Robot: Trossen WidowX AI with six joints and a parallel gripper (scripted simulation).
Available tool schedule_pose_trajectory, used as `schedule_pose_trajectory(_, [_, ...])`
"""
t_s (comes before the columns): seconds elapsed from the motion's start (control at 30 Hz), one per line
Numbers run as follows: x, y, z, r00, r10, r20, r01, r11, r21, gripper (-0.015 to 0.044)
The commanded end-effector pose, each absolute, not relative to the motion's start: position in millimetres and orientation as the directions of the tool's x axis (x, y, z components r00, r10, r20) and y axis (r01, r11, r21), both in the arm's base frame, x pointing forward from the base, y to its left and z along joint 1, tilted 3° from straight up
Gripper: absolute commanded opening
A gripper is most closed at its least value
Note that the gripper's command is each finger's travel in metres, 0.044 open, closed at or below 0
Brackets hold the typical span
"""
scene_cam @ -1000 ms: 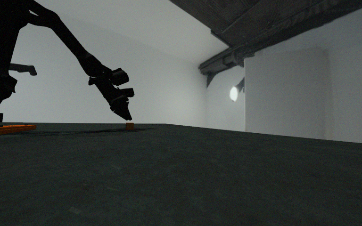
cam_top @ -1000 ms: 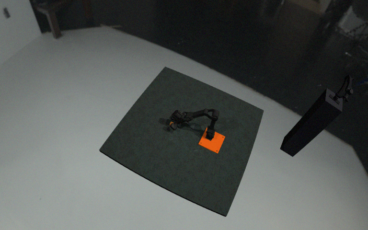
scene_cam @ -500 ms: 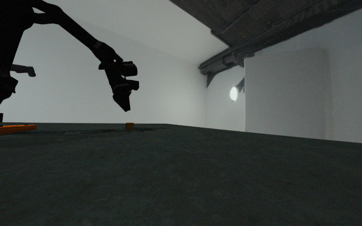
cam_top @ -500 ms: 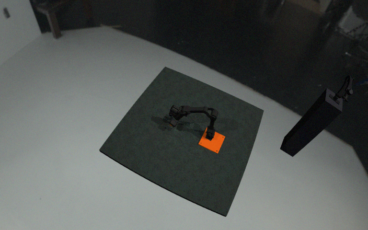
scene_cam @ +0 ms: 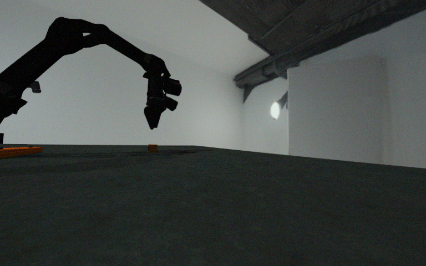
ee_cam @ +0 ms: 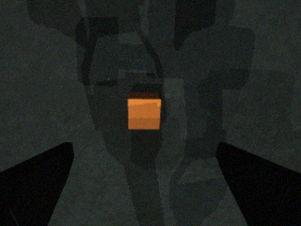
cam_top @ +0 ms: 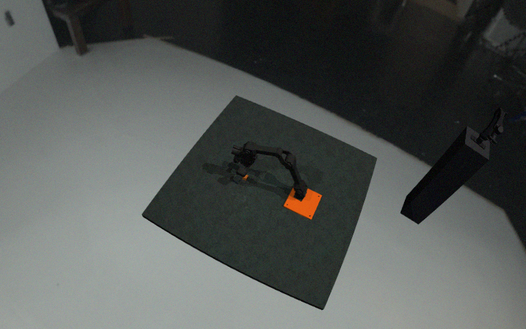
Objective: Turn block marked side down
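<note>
A small orange block [cam_top: 244,177] [scene_cam: 152,148] [ee_cam: 145,113] rests on the dark mat [cam_top: 252,251] [scene_cam: 219,203] [ee_cam: 38,56]. In the wrist view its upper face looks plain orange; I see no mark on it. My gripper [cam_top: 240,171] [scene_cam: 152,126] [ee_cam: 147,150] is open and empty. It points straight down and hangs well above the block, clear of it. In the wrist view the two dark fingers stand wide apart at the lower left and lower right, with the block centred beyond them in the arm's shadow.
The arm stands on an orange base plate [cam_top: 310,205] [scene_cam: 18,151] on the mat. A tall black post [cam_top: 446,174] with a small jointed arm on top stands off the mat to the right. A white floor surrounds the mat.
</note>
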State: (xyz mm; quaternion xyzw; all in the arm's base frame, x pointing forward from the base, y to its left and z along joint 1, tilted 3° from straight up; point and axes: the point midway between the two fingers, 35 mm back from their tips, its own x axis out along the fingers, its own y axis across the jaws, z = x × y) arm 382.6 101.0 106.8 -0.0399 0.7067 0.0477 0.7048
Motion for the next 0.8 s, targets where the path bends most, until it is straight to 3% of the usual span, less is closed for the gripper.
schedule_pose_trajectory(0.0, [382, 101, 102, -0.016, 0.014, -1.000, -0.127, 0.992, 0.016, 0.0440])
schedule_pose_trajectory(0.77, [382, 102, 46, -0.016, 0.014, -1.000, -0.127, 0.992, 0.016, 0.0440])
